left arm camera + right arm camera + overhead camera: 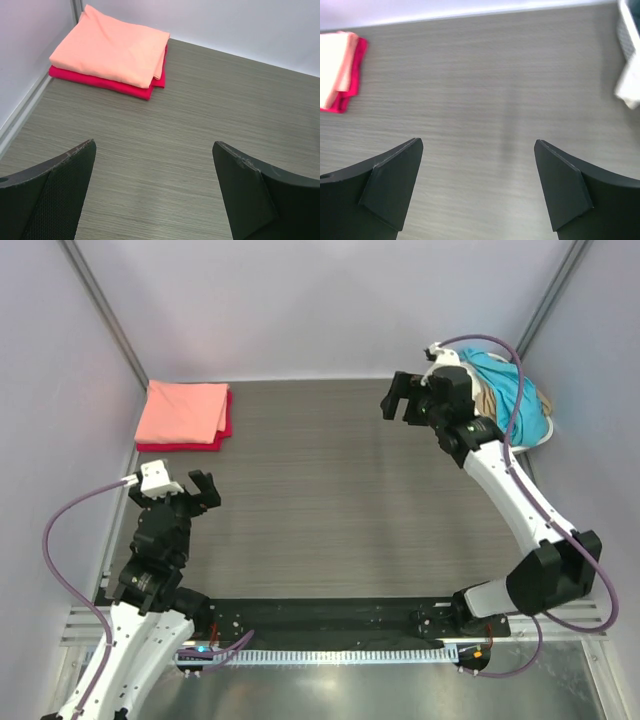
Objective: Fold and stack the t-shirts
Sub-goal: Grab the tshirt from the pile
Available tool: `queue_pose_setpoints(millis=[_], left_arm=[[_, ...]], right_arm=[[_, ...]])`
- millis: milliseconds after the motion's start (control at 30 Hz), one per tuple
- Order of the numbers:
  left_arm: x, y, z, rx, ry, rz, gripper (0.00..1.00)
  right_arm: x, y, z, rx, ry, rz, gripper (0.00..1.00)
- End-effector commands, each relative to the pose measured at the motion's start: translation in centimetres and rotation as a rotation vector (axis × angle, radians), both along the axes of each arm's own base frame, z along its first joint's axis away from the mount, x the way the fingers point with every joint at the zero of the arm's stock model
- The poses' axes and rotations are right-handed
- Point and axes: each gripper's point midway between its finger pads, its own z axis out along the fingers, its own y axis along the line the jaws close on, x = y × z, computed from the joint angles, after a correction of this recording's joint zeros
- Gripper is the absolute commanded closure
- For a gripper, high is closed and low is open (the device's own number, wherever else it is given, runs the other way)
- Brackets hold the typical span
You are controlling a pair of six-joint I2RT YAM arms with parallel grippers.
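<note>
A folded salmon-pink cloth t-shirt [183, 410] lies on a folded red one [226, 420] in the far left corner, well ahead of the left gripper [185, 488], whose fingers are apart. The right gripper [403, 400], likewise spread, hangs near the crumpled turquoise t-shirt [515, 390].

The counter [320, 470] lies open across its whole middle. The folded stack of t-shirts [185, 415] occupies the far left corner, and the heaped laundry basket [545, 432] blocks the far right corner.
</note>
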Motion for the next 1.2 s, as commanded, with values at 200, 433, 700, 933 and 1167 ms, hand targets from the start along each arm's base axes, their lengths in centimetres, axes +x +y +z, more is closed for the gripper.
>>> queue_pose_setpoints(millis=[200, 433, 700, 933, 1167], left_arm=[[0.0, -2.5, 2.3, -0.082, -0.072, -0.127, 0.00], [-1.2, -5.4, 4.5, -0.182, -0.212, -0.303, 0.00], [0.4, -5.6, 1.2, -0.133, -0.003, -0.271, 0.00], [-0.1, -5.1, 1.7, -0.115, -0.063, -0.266, 0.00], [-0.1, -5.8, 1.4, -0.105, -0.060, -0.305, 0.00]], right_arm=[[-4.5, -6.1, 1.6, -0.055, -0.104, -0.201, 0.00], [-1.6, -14.2, 2.2, 0.040, -0.058, -0.405, 0.00], [2.5, -24.3, -0.2, 0.056, 0.047, -0.665, 0.01], [6.8, -29.1, -3.3, 0.030, 0.137, -0.747, 0.02], [9.2, -31.6, -7.3, -0.011, 0.211, -0.798, 0.10]])
